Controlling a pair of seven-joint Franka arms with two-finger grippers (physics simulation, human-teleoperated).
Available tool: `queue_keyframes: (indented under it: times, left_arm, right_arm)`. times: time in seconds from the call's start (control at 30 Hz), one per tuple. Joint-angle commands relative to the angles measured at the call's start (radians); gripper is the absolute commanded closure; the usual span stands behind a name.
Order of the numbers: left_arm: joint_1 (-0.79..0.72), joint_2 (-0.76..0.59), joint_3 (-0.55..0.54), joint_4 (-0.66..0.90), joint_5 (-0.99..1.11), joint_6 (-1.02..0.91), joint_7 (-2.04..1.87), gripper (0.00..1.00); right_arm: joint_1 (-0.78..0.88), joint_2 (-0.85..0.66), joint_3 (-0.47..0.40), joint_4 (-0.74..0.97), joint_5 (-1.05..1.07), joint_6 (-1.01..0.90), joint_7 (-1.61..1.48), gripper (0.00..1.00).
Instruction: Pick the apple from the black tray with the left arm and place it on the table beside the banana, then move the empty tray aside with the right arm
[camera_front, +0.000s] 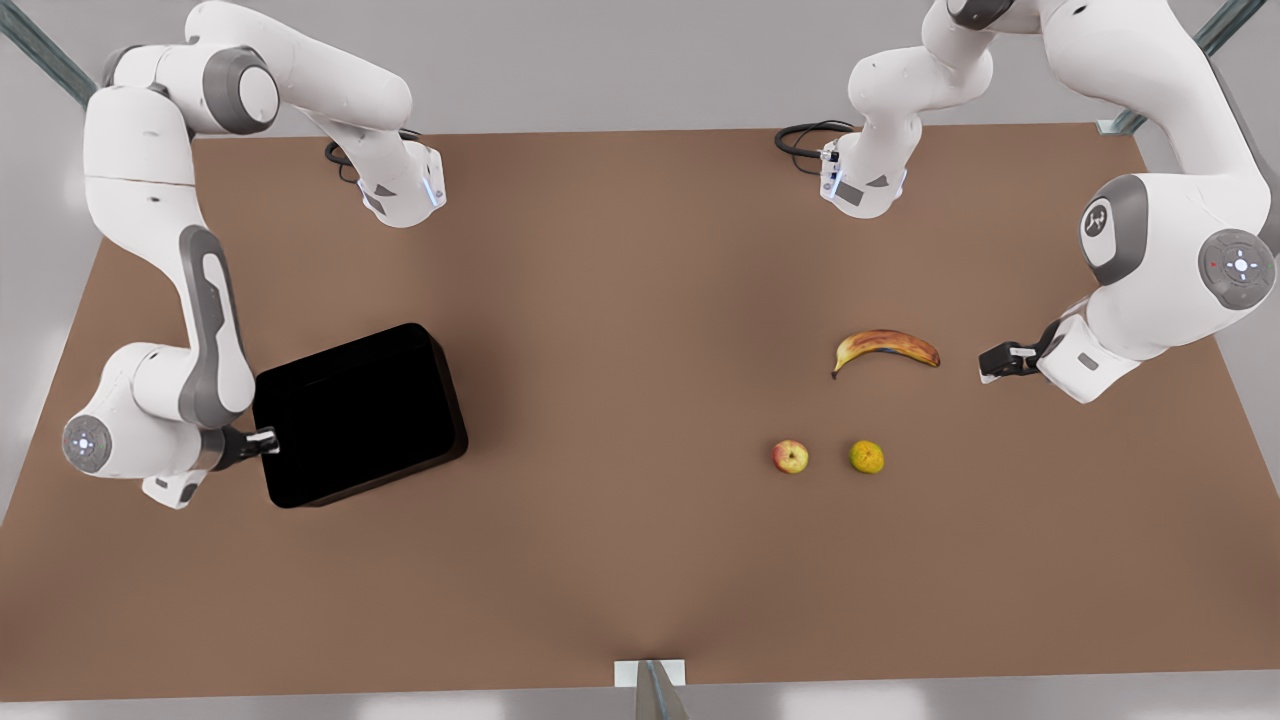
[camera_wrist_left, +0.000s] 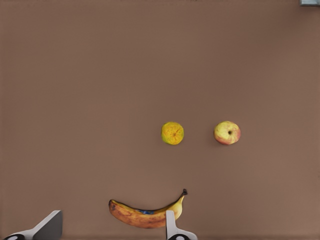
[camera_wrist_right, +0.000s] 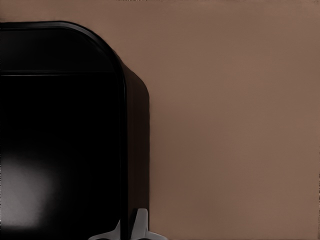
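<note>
1. The apple (camera_front: 790, 457) lies on the brown surface (camera_front: 620, 560) at lower right of centre in the front view, below the banana (camera_front: 886, 350) and just beside a bumpy yellow-green fruit (camera_front: 867, 457); it touches neither. The placing step looks done.
2. The left gripper (camera_front: 985, 363), at the right of the front view, hangs near the banana's tip with its jaws spread and empty, clear of the fruit.
3. The black tray (camera_front: 360, 415) sits empty at left of centre, well apart from the fruit.
4. The right gripper (camera_front: 268, 442) has its jaws closed on the tray's wall near the middle of a short side, one finger (camera_wrist_right: 141, 225) outside the wall, the grip a sideways shift would seem to call for.
</note>
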Motion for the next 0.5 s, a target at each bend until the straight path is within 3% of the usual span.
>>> queue_keyframes:
  times: [0.0, 0.03, 0.07, 0.17, 0.27, 0.47]
  left_arm:
    - [0.001, -0.001, 0.0, 0.001, 0.0, -0.002, 0.006, 0.0]
    - [0.001, -0.001, 0.001, 0.001, -0.003, -0.002, 0.006, 0.0]
    - [0.003, -0.003, 0.003, 0.001, -0.002, -0.002, 0.009, 0.0]
    - [0.005, -0.003, 0.007, 0.001, -0.006, -0.002, 0.011, 0.0]
    - [0.005, -0.003, 0.006, -0.001, -0.006, -0.002, 0.011, 0.0]
    - [0.006, -0.003, 0.007, -0.001, -0.005, -0.002, 0.012, 0.0]
  right_arm:
    - [0.001, 0.001, 0.0, 0.003, -0.01, 0.039, -0.258, 0.45]
    - [0.002, 0.001, 0.0, 0.003, -0.008, 0.039, -0.252, 0.1]
    - [0.004, -0.001, 0.0, 0.003, -0.007, 0.039, -0.251, 0.02]
    - [0.024, -0.062, 0.002, 0.003, -0.007, -0.054, -0.199, 0.0]
    - [0.116, -0.2, 0.026, 0.151, -0.001, -0.406, 0.008, 0.0]
    - [0.153, -0.225, 0.072, 0.162, -0.004, -0.417, 0.122, 0.0]
